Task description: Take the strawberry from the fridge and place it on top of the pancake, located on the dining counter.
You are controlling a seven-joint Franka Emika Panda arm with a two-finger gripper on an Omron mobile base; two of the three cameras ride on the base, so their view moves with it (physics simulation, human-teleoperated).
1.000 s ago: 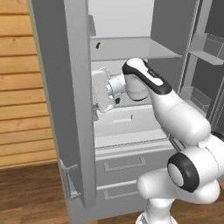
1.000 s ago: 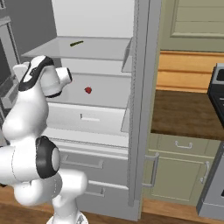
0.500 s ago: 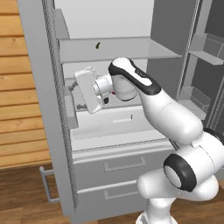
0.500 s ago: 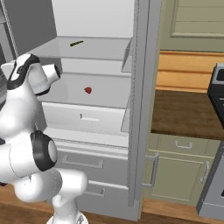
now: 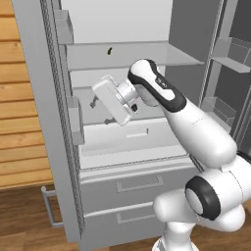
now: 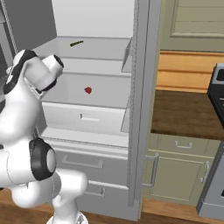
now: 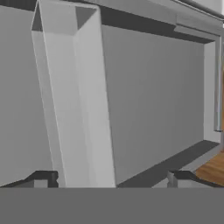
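Gripper (image 7: 109,177) spread wide, empty, aimed at the left door's (image 5: 44,117) inner bin (image 5: 76,120). Strawberry (image 6: 88,90) lying on the fridge's (image 6: 141,87) middle shelf, well apart from the hand. Small dark green thing (image 6: 76,43) on the shelf above. Green cabinets (image 6: 183,170) further right.

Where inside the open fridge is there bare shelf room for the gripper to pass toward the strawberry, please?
The shelf around the strawberry is bare on both sides, bordered by the fridge wall and the drawer front below. The upper shelf holds a small dark green item, otherwise bare. It is tightest on the left, where the open gripper faces the door bins.
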